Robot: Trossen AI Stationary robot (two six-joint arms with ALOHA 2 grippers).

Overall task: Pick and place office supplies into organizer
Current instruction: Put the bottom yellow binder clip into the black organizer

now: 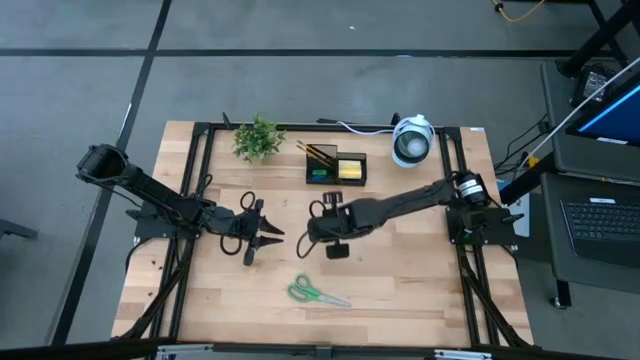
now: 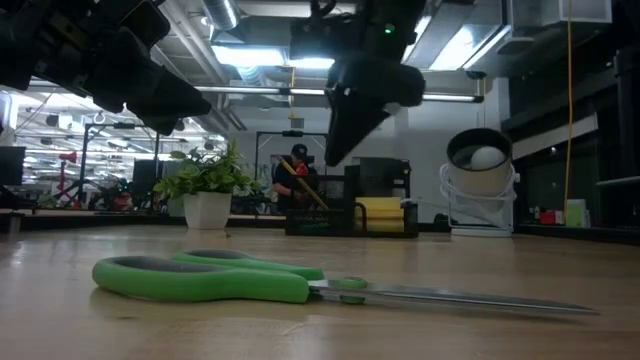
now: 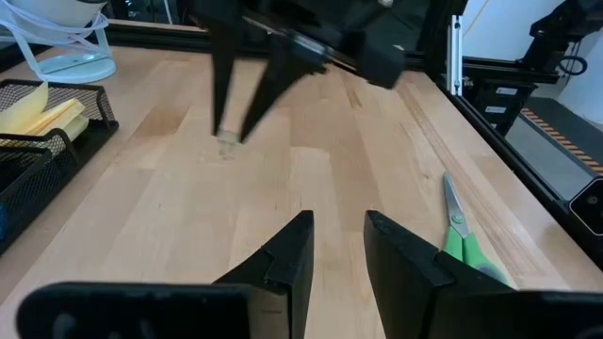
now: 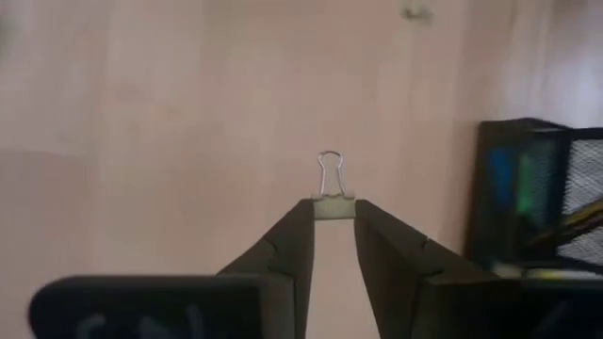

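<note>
- One small binder clip (image 4: 329, 193) sits pinched between the tips of the right claw (image 4: 330, 218), its wire loop pointing straight out ahead of the fingers; we read that claw as closed on the clip, held up off the counter (image 1: 400, 270).
- From above, the right claw (image 1: 322, 232) hangs at the centre of the frame, and the organizer (image 1: 336, 166) lies just above it, toward the upper middle, with bare wood between them.
- We judge the coming move to be a short carry up-frame to the organizer; its compartments already hold pencils (image 1: 318, 151) and a yellow sticky-note pad (image 1: 350, 170), so the lower, open section looks the easier target.
- On either side of the organizer stand the potted plant (image 1: 258, 138) at upper left and the round white device (image 1: 411, 141) at upper right, both well clear of a straight approach.
- Left of centre, the left claw (image 1: 262, 236) waits with a narrow gap between its fingers and nothing in it.
- Green-handled scissors (image 1: 316, 293) lie flat at lower centre, blades pointing right, nearer the left claw.
</note>
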